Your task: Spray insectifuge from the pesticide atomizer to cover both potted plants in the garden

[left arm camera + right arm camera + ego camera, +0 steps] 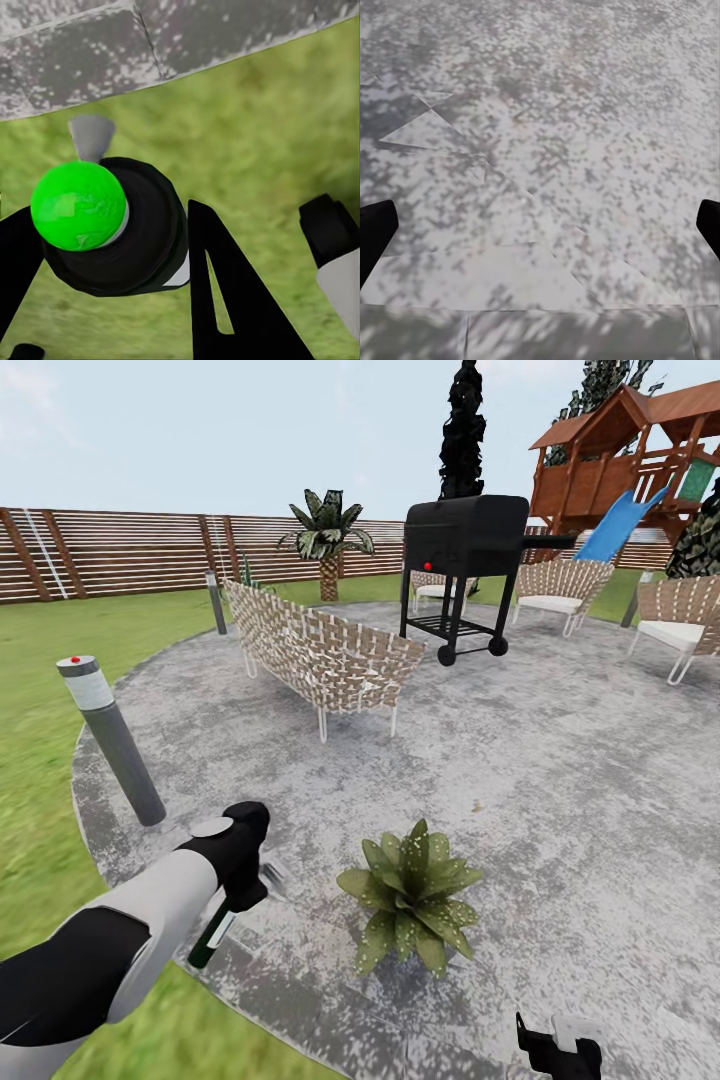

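Note:
The pesticide atomizer (212, 938), a slim dark green bottle with a white band, hangs tilted over the patio's left edge with my left gripper (243, 888) shut on it. From the left wrist view I look down on its bright green cap (79, 206) and black body, held in my left gripper (109, 234) between the black fingers (232, 300). One potted plant (413, 893) with speckled green leaves stands on the stone patio (560, 780), just right of the bottle. My right gripper (560, 1050) is low at the front right; in its wrist view the right gripper (540, 225) is open over bare stone.
A grey bollard lamp (110, 740) stands at the patio's left edge beside the lawn (40, 690). Behind it are a wicker sofa (320, 650), a black grill (465, 560) and wicker chairs (680, 620). A slat fence (130, 550) and a palm (327, 540) close the back.

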You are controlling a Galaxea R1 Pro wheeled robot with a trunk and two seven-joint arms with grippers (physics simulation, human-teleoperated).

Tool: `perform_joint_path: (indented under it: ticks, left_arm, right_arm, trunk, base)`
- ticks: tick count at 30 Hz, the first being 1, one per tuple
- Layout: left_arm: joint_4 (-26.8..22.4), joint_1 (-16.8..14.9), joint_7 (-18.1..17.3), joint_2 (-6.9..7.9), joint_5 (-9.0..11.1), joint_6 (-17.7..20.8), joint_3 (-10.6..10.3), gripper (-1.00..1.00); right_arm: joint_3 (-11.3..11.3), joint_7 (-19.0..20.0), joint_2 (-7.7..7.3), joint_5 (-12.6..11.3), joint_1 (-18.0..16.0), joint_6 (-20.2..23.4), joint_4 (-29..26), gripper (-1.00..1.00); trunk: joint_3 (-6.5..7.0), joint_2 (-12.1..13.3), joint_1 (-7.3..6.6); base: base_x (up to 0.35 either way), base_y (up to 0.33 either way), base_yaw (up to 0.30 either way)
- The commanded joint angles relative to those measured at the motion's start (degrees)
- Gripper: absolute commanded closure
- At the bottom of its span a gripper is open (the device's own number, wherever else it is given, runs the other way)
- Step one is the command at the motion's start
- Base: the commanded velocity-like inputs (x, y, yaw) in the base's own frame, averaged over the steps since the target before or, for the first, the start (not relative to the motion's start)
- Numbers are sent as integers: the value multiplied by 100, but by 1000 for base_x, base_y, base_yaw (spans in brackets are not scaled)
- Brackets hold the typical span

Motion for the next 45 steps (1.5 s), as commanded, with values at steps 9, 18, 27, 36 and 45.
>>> perform_joint_path:
  ticks: [9,18,27,36,45]
  left_arm:
    - [-5,94,113,5,-54,36,-22,100]
    - [-24,486,120,12,-53,30,-9,100]
    - [-57,492,304,11,-45,35,4,100]
    - [-147,499,412,-4,22,36,23,100]
    - [-681,499,421,-18,17,43,28,100]
  right_arm:
    - [50,-31,0,-19,-2,-8,0,-100]
    - [50,-31,7,-14,-2,-8,0,-100]
    - [50,-31,5,-20,-2,-8,0,-100]
    - [50,-31,8,-20,-2,-8,0,-100]
    - [50,-31,8,-20,-2,-8,0,-100]
  trunk:
    - [9,-2,-1]
    - [18,-2,-1]
    - [46,-2,-1]
    - [47,-2,-1]
    - [62,-2,-1]
  base:
    - [0,109,-64]
    - [0,19,-60]
    - [0,108,-213]
    - [0,108,-9]
    - [26,0,-74]
